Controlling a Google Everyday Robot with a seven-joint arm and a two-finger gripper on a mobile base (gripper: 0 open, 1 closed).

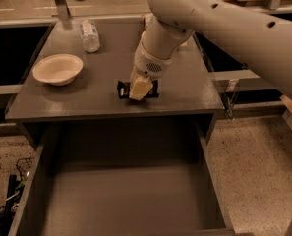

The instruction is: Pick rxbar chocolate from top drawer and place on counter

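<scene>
The rxbar chocolate (121, 89) is a small black wrapper lying flat on the counter (81, 100), near its front edge at the middle. My gripper (139, 89) reaches down from the white arm (219, 23) and sits right on top of the bar, covering its middle, so only the bar's two ends show. The top drawer (126, 200) is pulled out below the counter and its floor shows nothing on it.
A cream bowl (58, 69) stands on the counter's left side. A clear plastic bottle (90, 35) lies at the back left. Black recessed bins flank the counter at left (10, 48) and right (224, 58). Speckled floor (263, 171) lies to the right.
</scene>
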